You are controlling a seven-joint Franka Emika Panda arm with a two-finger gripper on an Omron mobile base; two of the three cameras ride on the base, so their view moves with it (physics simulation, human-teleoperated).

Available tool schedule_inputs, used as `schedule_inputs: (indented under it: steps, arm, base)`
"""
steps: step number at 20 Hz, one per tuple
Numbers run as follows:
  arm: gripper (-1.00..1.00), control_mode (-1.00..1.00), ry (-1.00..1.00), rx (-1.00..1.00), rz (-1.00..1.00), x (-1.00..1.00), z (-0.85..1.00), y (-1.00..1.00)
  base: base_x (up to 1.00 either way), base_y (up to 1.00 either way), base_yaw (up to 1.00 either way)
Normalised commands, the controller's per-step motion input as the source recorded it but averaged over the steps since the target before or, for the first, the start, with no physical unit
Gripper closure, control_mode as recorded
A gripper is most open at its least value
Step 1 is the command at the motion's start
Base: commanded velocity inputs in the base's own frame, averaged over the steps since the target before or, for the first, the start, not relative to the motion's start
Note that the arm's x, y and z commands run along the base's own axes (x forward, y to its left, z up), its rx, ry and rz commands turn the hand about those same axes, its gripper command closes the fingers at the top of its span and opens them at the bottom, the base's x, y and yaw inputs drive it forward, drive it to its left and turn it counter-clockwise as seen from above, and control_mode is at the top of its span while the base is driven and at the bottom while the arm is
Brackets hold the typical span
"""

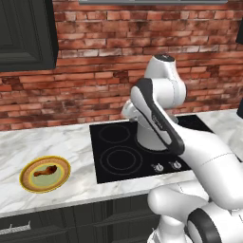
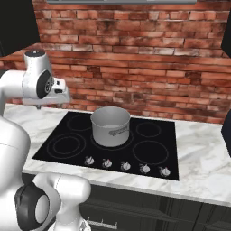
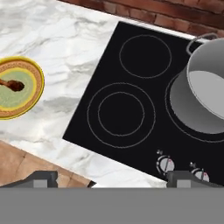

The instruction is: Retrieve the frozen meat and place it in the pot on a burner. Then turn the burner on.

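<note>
Frozen meat [image 1: 45, 171] lies on the green plate [image 1: 28, 182] on the marble counter [image 1: 57, 142], well left of the cooktop [image 2: 113, 144]. Pot [image 2: 110, 126] sits on the middle burner, empty. Gripper [image 3: 113, 178] hangs above the cooktop's left burners, jaws spread wide, holding nothing. Meat is likely light, rigid and a bit slick — small drumstick shape. Best hold looks like across the thicker reddish body, not the thin pale end — pinch from above, clear of the plate rim.
</note>
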Motion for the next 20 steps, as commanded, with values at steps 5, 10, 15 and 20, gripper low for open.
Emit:
schedule_inputs:
  steps: [5,10,15,20]
  arm:
    - [-1.0,-1.0,0.0,0.0,0.21,-0.02,-0.48,0.23]
    - [-1.0,-1.0,0.05,-0.04,0.24,0.0,-0.2,0.19]
    - [-1.0,-1.0,0.0,-0.09,0.22,0.0,-0.33,0.33]
    - [-1.0,-1.0,0.0,-0.09,0.2,0.0,-0.21,0.41]
  base:
    - [0.0,0.0,0.0]
    - [0.0,0.0,0.0]
    - [0.0,0.0,0.0]
    - [0.0,0.0,0.0]
